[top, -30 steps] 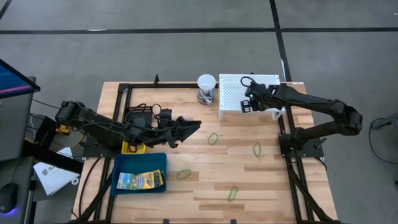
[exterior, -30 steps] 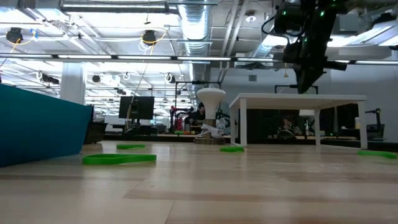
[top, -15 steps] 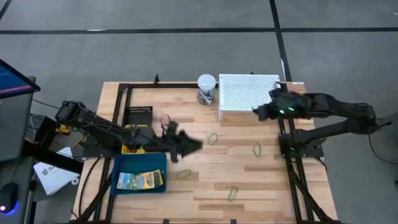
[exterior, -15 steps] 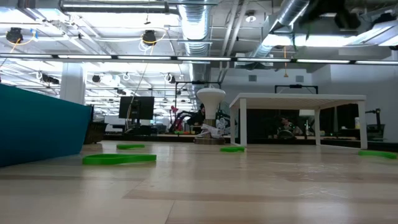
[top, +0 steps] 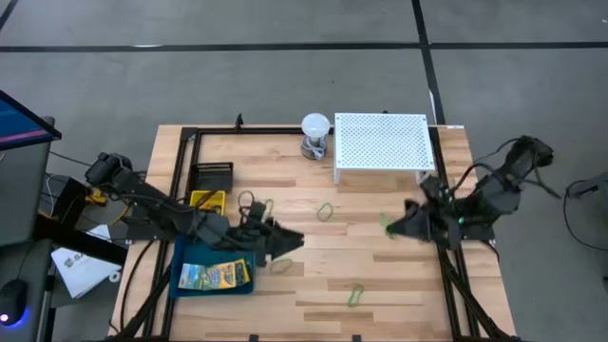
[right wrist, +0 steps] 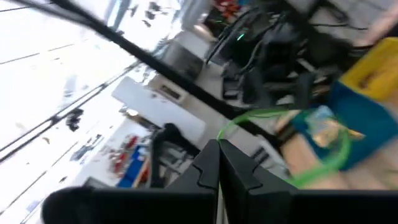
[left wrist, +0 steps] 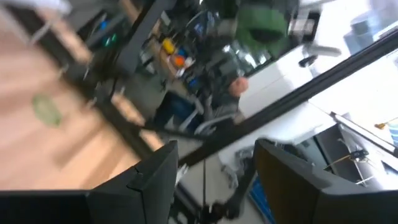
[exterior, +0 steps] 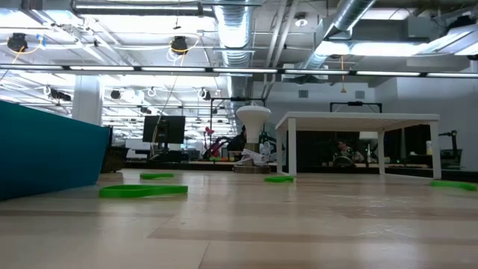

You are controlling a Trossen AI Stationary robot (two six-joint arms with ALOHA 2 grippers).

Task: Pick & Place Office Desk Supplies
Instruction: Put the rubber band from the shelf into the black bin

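Right gripper (top: 410, 220), centre right of the high view, pinches a thin green rubber loop (right wrist: 298, 146). Left gripper (top: 290, 241), centre left, beside the blue plastic tray (top: 180, 258), is spread and empty.

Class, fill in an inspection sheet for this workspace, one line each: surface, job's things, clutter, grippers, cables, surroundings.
Surface: wooden table, planks bare in places.
Job's things: blue tray holding printed packets; yellow bin; black mesh basket; loose green loops on the table.
Clutter: white ball-topped object; white perforated stand.
Grippers: left gripper open, beside the tray; right gripper shut on a held loop.
Cables: dark cables left of the table.
Surroundings: grey floor; monitor.
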